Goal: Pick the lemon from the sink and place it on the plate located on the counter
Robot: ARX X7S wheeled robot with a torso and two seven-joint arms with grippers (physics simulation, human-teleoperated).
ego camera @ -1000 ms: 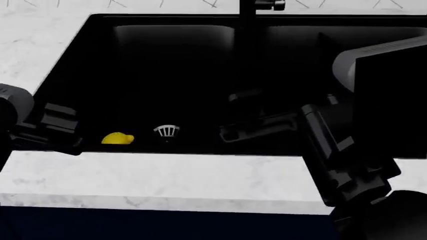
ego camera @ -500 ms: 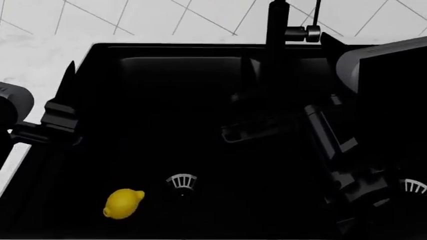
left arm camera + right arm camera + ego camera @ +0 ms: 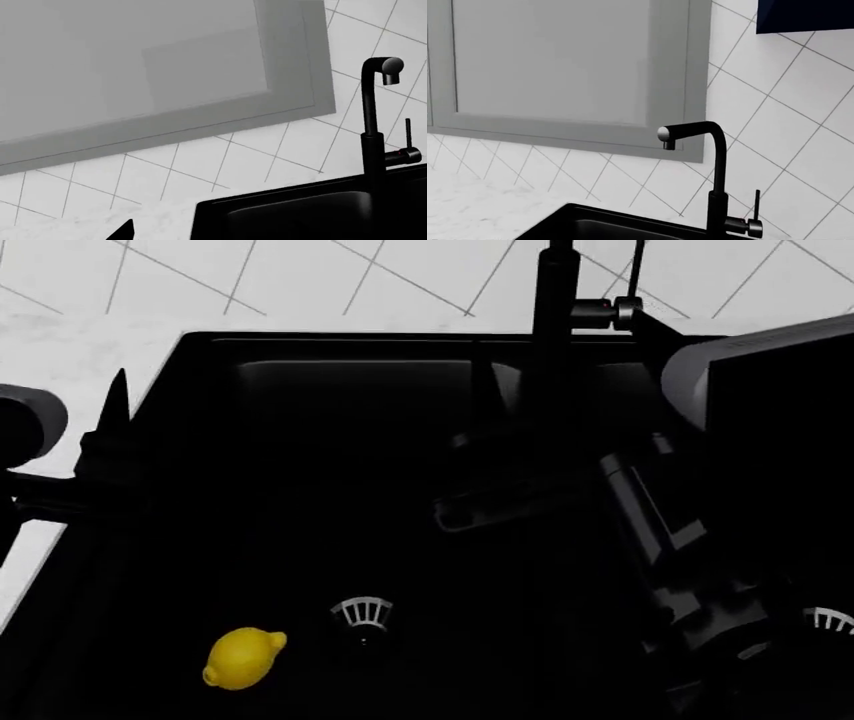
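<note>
Head view shows the lemon (image 3: 243, 658) on the sink (image 3: 334, 490) floor beside a drain (image 3: 363, 614), both claws too dark to tell their state.

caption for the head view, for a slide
Lemon lies beside the drain in the black sink, both arms raised above the basin.

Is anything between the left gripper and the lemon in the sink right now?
Nothing visible blocks it. In the head view the lemon lies alone on the sink floor beside the drain, with bare basin between it and the left gripper at the sink's left wall. The plate is out of view.
</note>
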